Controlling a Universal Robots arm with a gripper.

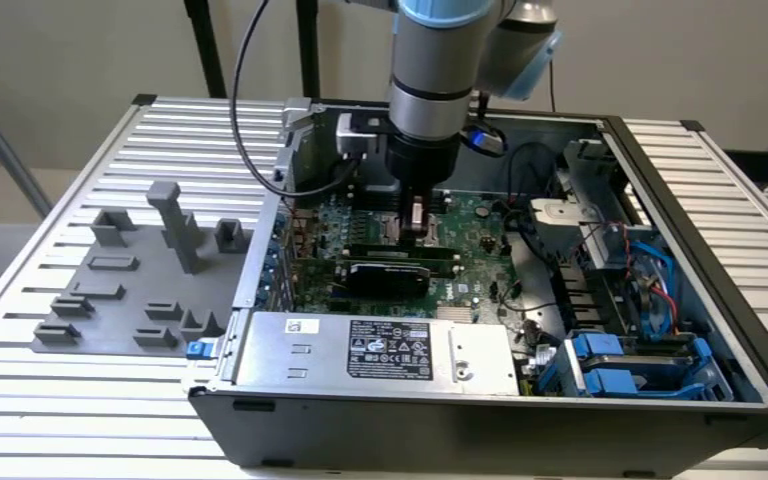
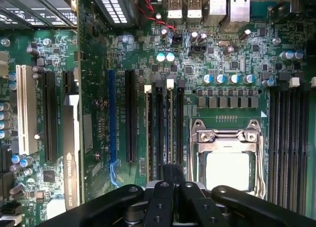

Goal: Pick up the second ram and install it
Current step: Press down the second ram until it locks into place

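Claw point(image 2: 170, 180) low over motherboard point(image 2: 217, 54) memory slots point(image 2: 165, 128) — grip state unclear — processor socket point(image 2: 226, 153) beside

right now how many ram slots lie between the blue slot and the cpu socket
4 ram slots, side by side between the blue slot and the cpu socket; the gripper hides one end of each.

Desk point(image 1: 77, 400): ribbed metal slats; carries the open computer case point(image 1: 491, 420)
Holder blocks point(image 1: 144, 270): grey, at the exterior view's left, beside the case
Power supply point(image 1: 377, 352): silver, labelled, near the case's front wall
Drive bays point(image 1: 624, 365): blue, at the exterior view's right
Processor socket point(image 2: 227, 158): metal frame, closed
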